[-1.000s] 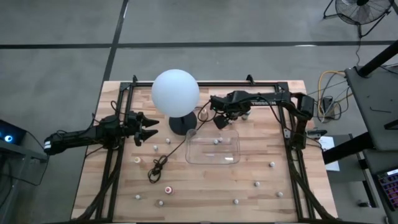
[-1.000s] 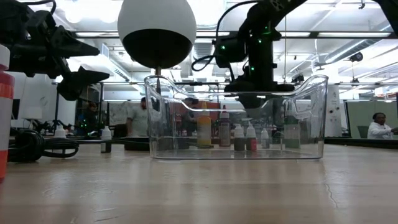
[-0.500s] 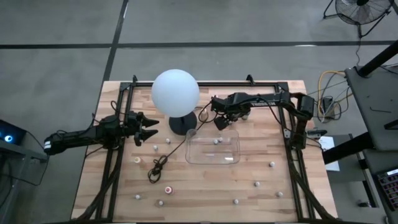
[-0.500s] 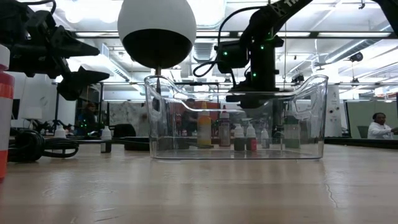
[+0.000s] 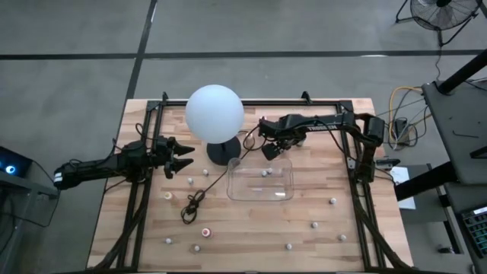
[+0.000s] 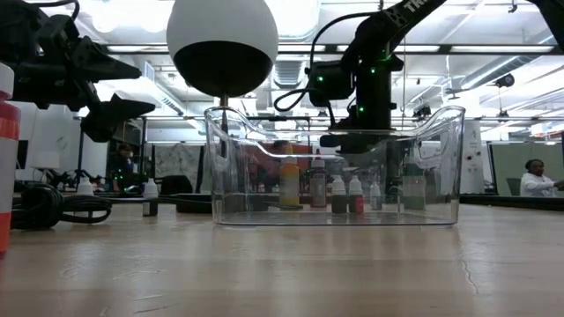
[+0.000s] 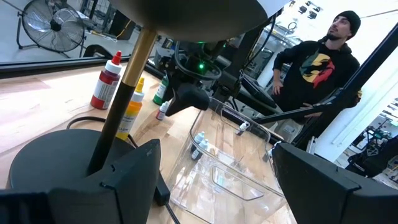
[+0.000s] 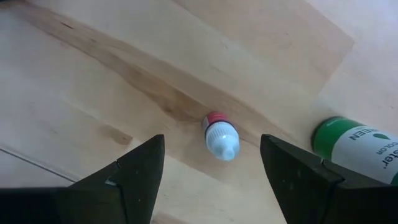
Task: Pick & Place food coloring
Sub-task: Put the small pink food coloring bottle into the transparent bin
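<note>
The right gripper (image 8: 211, 171) hangs open above a small white-capped dropper bottle (image 8: 219, 135) standing on the table (image 5: 251, 228), near a green-capped bottle (image 8: 357, 146), beside the clear tray (image 5: 259, 183). The left gripper (image 5: 181, 157) waits open near the lamp (image 5: 214, 111).

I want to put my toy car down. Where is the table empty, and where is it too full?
Bare wood lies between the clear tray and the bottles at the near edge, and just to the right of the tray. It is crowded around the lamp, the black cable and the right gripper.
</note>
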